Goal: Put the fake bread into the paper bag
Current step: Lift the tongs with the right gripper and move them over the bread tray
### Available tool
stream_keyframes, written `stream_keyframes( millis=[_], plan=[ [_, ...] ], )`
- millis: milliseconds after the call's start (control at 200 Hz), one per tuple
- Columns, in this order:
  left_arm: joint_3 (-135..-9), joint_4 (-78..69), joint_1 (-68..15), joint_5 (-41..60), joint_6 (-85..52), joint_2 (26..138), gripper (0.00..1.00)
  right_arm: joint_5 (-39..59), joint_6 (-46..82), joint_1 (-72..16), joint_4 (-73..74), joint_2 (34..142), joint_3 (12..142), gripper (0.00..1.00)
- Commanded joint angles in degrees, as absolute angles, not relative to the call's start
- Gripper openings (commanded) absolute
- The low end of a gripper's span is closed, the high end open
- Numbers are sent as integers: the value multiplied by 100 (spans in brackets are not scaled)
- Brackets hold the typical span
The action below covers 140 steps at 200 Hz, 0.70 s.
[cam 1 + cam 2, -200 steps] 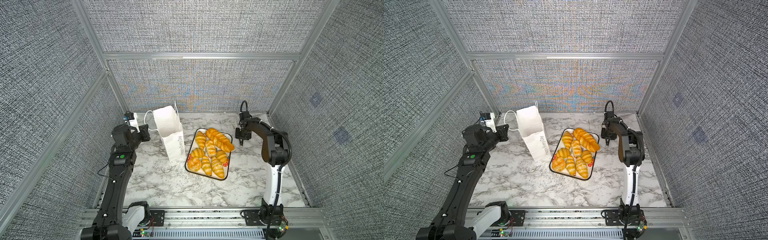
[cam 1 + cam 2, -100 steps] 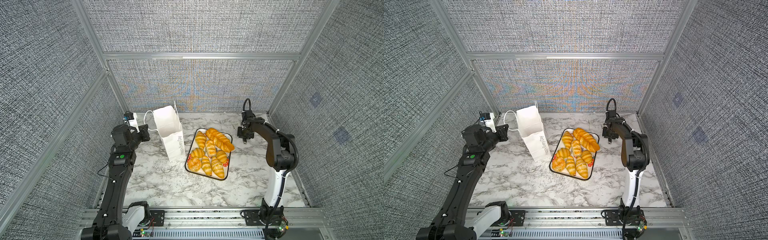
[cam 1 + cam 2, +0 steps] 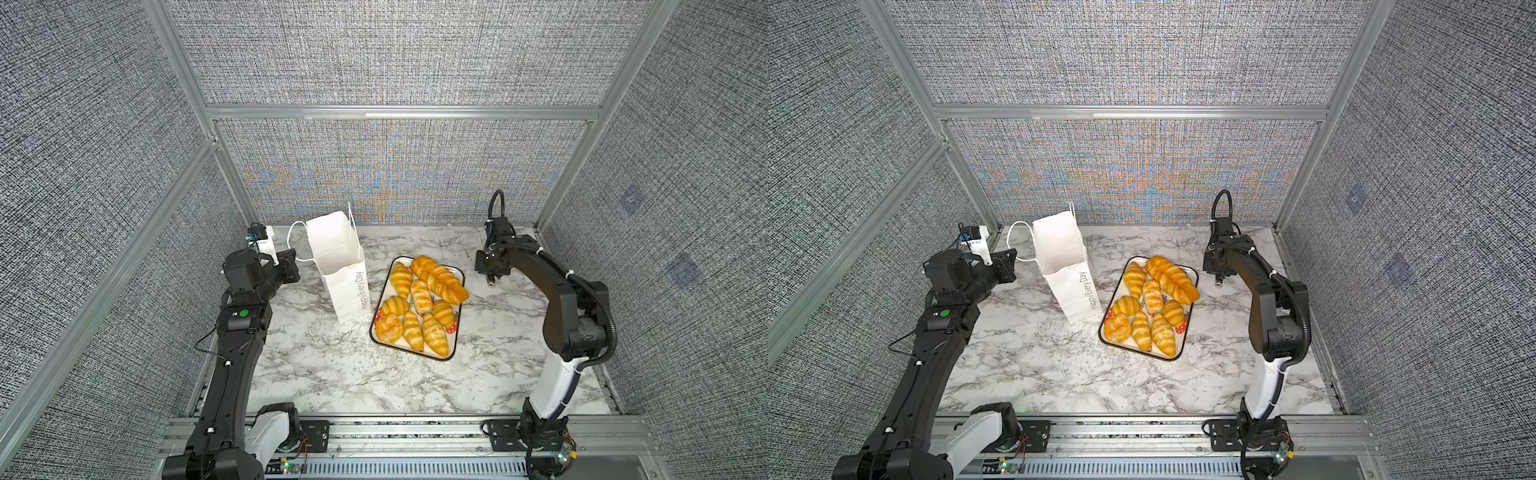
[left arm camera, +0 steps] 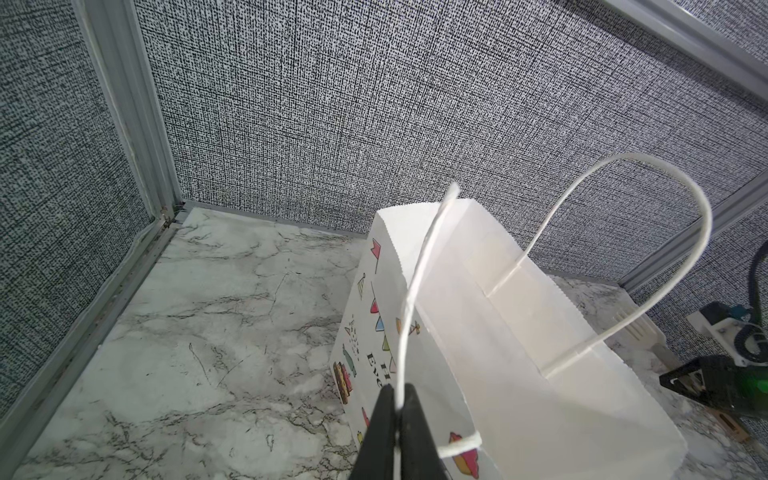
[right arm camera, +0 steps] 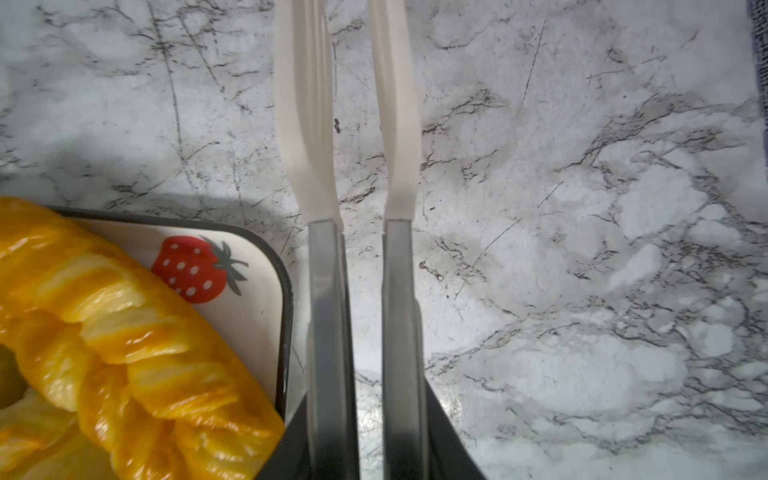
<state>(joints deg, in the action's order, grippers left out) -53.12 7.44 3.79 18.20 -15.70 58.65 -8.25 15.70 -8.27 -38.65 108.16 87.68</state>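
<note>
— Bread (image 3: 420, 305): where is it lying, and what is gripping what?

— Tongs (image 5: 324, 270) are being squeezed by the right gripper (image 5: 368, 440). Its black fingers are pressing on both metal arms, so the white tips are standing only narrowly apart. The tips are hanging over bare marble (image 5: 540, 208) just beside a corner of the tray (image 5: 284, 299), next to the loaf (image 5: 137, 340). All the bread is lying on that tray, and none is showing inside the open mouth of the bag (image 3: 340, 266). The bag is standing upright just beside the tray. The left gripper (image 4: 398, 409) is clamping the near handle (image 4: 415, 291).

— How is the pick best being done?

— Probably by easing the squeeze until the tips are spanning one piece across its narrow width. The glossy skin is likely slipping under a light pinch. The carry is needing height over the bag's rim, while the held handle is steadying the mouth.
</note>
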Motion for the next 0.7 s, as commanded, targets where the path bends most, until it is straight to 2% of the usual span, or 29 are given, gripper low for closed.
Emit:
stream_keyframes(
  millis=[0,330,695],
  plan=[
    [-5291,614,378,1911,-1579,5844,8,-938,1573,-985,-3962,10537,8623,31],
    [-5296,612,387,1977,-1588,5903,8,-961,1543,-1662,-4335,9551,7960,36],
    [-5278,593,391,2070,-1592,5958,7,-316,1415,-1711,-4581,9048,7708,41]
  ],
)
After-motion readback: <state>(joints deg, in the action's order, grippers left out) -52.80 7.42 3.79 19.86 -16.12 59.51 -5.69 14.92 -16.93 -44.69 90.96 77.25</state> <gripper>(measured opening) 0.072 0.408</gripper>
